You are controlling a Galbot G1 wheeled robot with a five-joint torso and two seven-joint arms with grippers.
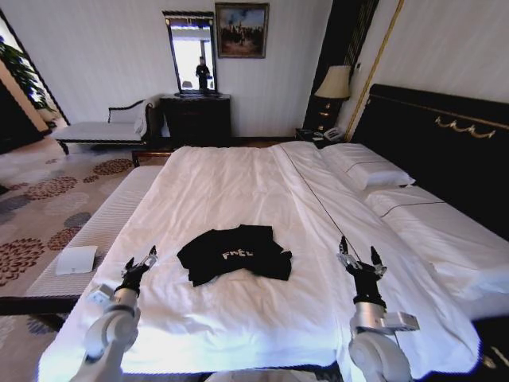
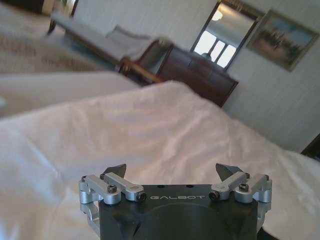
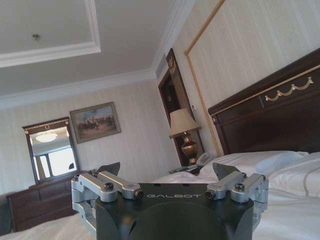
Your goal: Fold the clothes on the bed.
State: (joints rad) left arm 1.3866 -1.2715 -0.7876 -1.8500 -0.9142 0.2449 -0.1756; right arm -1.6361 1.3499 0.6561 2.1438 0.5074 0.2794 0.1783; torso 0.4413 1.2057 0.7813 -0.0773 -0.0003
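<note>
A black T-shirt (image 1: 235,253) with white lettering lies crumpled on the white bed (image 1: 238,191), a little left of the bed's middle and near its front. My left gripper (image 1: 140,261) hovers over the sheet to the shirt's left, open and empty. In the left wrist view that gripper (image 2: 173,173) has its fingers spread wide above white bedding. My right gripper (image 1: 359,255) stands open to the shirt's right, pointing up. In the right wrist view the right gripper (image 3: 166,171) holds nothing.
White pillows (image 1: 367,169) lie against the black headboard (image 1: 441,139) on the right. A lamp (image 1: 335,84), dark dresser (image 1: 196,118) with mirror (image 1: 191,52) and pale chaise (image 1: 103,127) stand at the back. A padded bench (image 1: 95,231) with a white pad (image 1: 76,259) runs along the bed's left side.
</note>
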